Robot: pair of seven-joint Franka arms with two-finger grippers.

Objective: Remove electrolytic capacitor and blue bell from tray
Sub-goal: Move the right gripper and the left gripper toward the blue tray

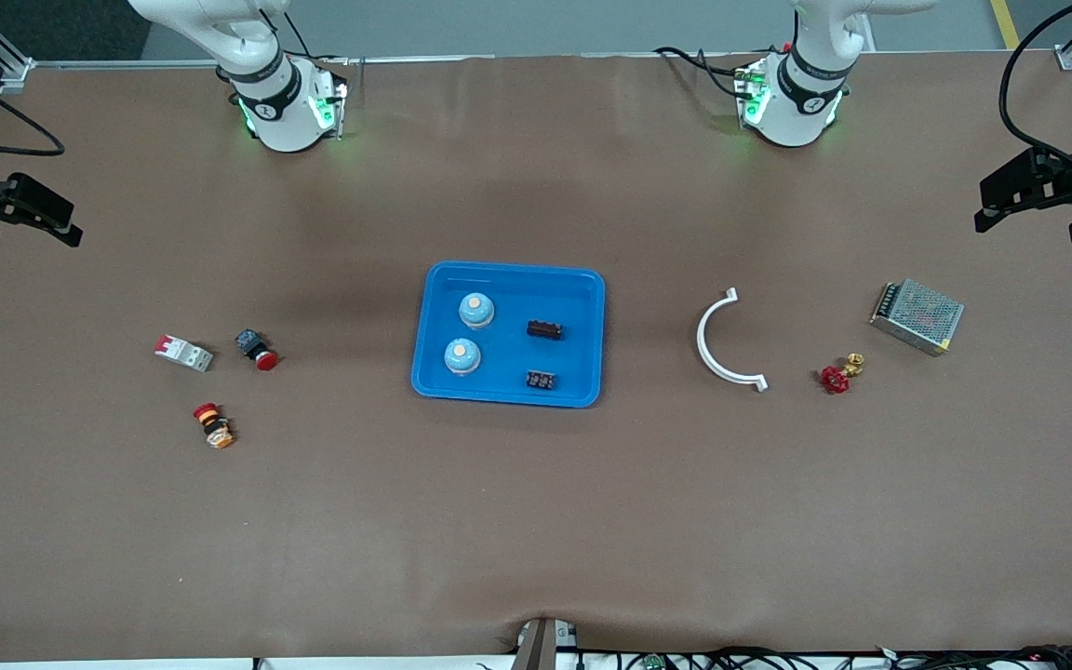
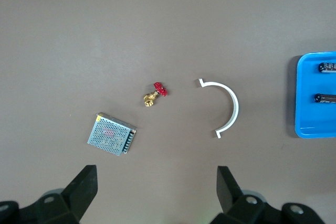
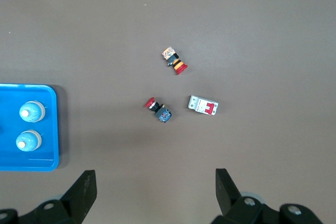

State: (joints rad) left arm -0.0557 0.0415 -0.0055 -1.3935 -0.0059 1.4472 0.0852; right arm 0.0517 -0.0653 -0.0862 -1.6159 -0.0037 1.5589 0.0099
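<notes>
A shallow blue rectangular plastic tray lies at the middle of the brown table and holds all four task pieces. Taking the tray as a clock face with twelve toward the robots' bases, two pale blue dome-shaped bells sit on the nine o'clock half. The farther bell is at about ten and the nearer bell at about eight. Both stand upright with their pale buttons pointing straight up.

Two dark cylindrical capacitors lie on the three o'clock half. The farther capacitor lies flat with its long axis running roughly nine to three, slightly tilted. The nearer capacitor sits at about five, and its long axis also runs about nine to three. Their markings are too small to read.

The left gripper hangs over the left arm's end of the table with its fingers spread wide on nothing. Only the fingertips show. Below it lie a silver perforated metal box, a small brass valve with a red handle and a white plastic half-ring. The tray is cut off at that view's edge.

The right gripper hangs over the right arm's end, its fingers likewise apart and empty. Below it lie a white and red breaker block, a dark push-button with a red cap and a red, yellow and orange button.
</notes>
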